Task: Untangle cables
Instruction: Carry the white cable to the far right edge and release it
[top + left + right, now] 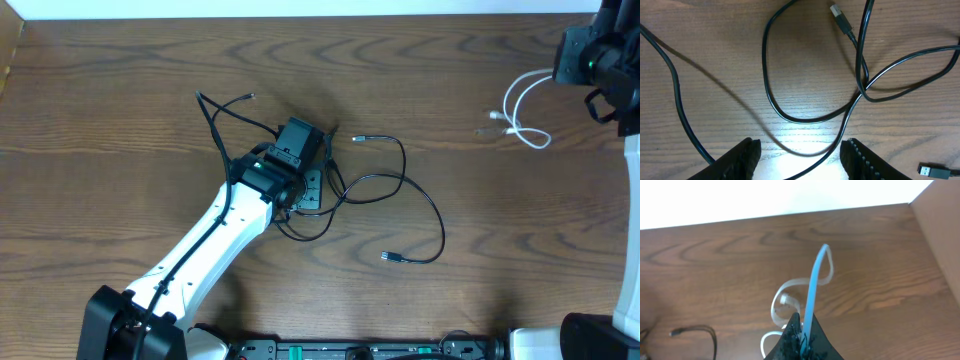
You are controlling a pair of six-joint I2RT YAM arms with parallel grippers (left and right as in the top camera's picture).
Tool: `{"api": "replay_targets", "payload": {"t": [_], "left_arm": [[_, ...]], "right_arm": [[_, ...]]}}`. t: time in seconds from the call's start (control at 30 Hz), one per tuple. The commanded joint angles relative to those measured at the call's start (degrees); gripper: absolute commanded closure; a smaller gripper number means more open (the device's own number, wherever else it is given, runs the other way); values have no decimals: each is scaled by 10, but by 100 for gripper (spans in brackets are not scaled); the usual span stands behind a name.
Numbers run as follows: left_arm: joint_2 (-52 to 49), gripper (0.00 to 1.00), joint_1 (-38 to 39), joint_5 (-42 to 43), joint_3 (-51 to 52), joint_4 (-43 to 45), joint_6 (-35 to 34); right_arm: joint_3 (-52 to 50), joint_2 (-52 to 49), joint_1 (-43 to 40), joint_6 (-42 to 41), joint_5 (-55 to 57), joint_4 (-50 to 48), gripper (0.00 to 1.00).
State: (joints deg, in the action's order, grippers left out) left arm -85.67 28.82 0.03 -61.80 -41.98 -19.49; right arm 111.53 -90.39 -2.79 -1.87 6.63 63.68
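Note:
Black cables (403,160) lie tangled in loose loops at the table's middle, with plug ends at the upper right (360,138) and lower right (390,257). My left gripper (308,186) hangs over the tangle. In the left wrist view it (801,150) stands open, and a black cable (765,75) curves across the gap between its fingers without being pinched. A plug (840,17) lies beyond. At the far right my right gripper (560,68) is shut on the white cable (512,108), which loops down onto the table. In the right wrist view the white cable (812,285) rises from the shut jaws (802,330).
The wooden table (120,90) ends at a white wall along the back. A brown side panel (940,230) stands at the right edge. A black rail (350,350) runs along the front. Another plug (932,170) lies to the right of the left fingers.

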Motion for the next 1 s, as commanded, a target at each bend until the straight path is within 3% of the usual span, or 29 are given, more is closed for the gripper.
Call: {"api": "replay_targets", "payload": {"t": [0.0, 0.07, 0.13, 0.23, 0.3, 0.43, 0.47, 0.6, 0.63, 0.73, 0.8, 0.9, 0.97], "left_arm": [[0, 43, -1, -5, -3, -2, -3], [0, 43, -1, -5, -3, -2, -3], [0, 43, -1, -5, -3, -2, -3], [0, 43, -1, -5, -3, -2, -3], [0, 43, -1, -5, -3, -2, -3], [0, 43, -1, -5, -3, -2, -3], [0, 43, -1, -5, -3, -2, -3], [0, 43, -1, -5, -3, -2, -3], [0, 43, -1, -5, -3, -3, -3], [0, 43, -1, -5, -3, -4, -3], [0, 43, -1, -5, -3, -3, -3], [0, 43, -1, -5, -3, -2, -3], [0, 43, -1, -5, -3, -5, -3]], "right_arm": [[6, 12, -2, 61, -117, 11, 99], [6, 11, -2, 100, -192, 17, 99], [6, 11, -2, 101, -175, 13, 99], [6, 11, -2, 0, -37, 9, 99], [6, 12, -2, -37, -3, 13, 99], [6, 13, -3, 143, -246, 30, 99], [6, 13, -3, 148, -262, 29, 99], [6, 12, -4, -67, -28, 21, 99], [6, 13, -3, -51, -49, 21, 99], [6, 13, -2, 97, -227, 26, 99], [6, 12, -2, 55, -188, 26, 99], [6, 12, -2, -28, -42, 26, 99], [6, 12, -3, -35, 22, 23, 99]]}}
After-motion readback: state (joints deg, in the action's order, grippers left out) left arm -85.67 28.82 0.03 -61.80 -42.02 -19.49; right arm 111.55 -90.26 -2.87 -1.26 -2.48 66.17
